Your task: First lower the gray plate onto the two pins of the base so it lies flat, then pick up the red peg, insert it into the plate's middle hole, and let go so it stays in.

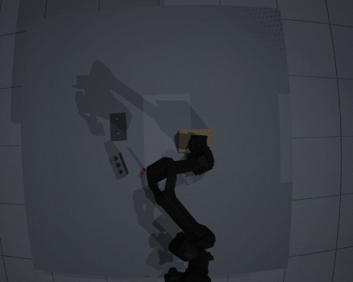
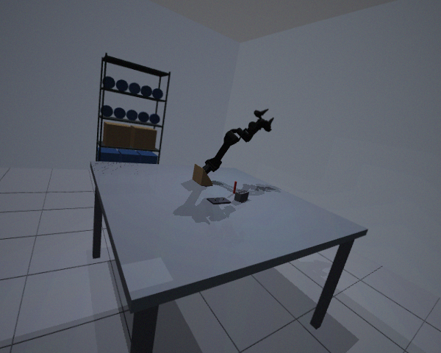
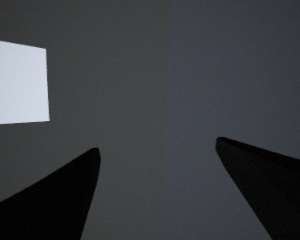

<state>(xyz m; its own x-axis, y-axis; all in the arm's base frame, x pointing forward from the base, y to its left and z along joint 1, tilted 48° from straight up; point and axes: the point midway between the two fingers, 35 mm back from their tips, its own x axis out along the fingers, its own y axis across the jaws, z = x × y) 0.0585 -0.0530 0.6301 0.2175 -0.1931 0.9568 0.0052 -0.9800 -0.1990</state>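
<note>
The gray plate (image 1: pixel 114 164) (image 2: pixel 241 196), a block with three dark holes facing up, sits at an angle on the table beside the base. The dark rectangular base (image 1: pixel 122 126) (image 2: pixel 220 201) lies flat, with two small pins standing up and no plate on them. The red peg (image 1: pixel 143 170) (image 2: pixel 234 187) stands upright near the plate, outside its holes. My gripper (image 2: pixel 270 114) (image 3: pixel 159 148) is open and empty, raised high above the table in the exterior view. Its fingertips are hard to make out in the top view.
A wooden wedge-shaped block (image 1: pixel 209 134) (image 2: pixel 200 176) stands on the table (image 1: pixel 237 182) (image 2: pixel 251 235), right of the base in the top view, with part of the arm over it in that view. A tall storage rack (image 2: pixel 137 66) stands beyond the table.
</note>
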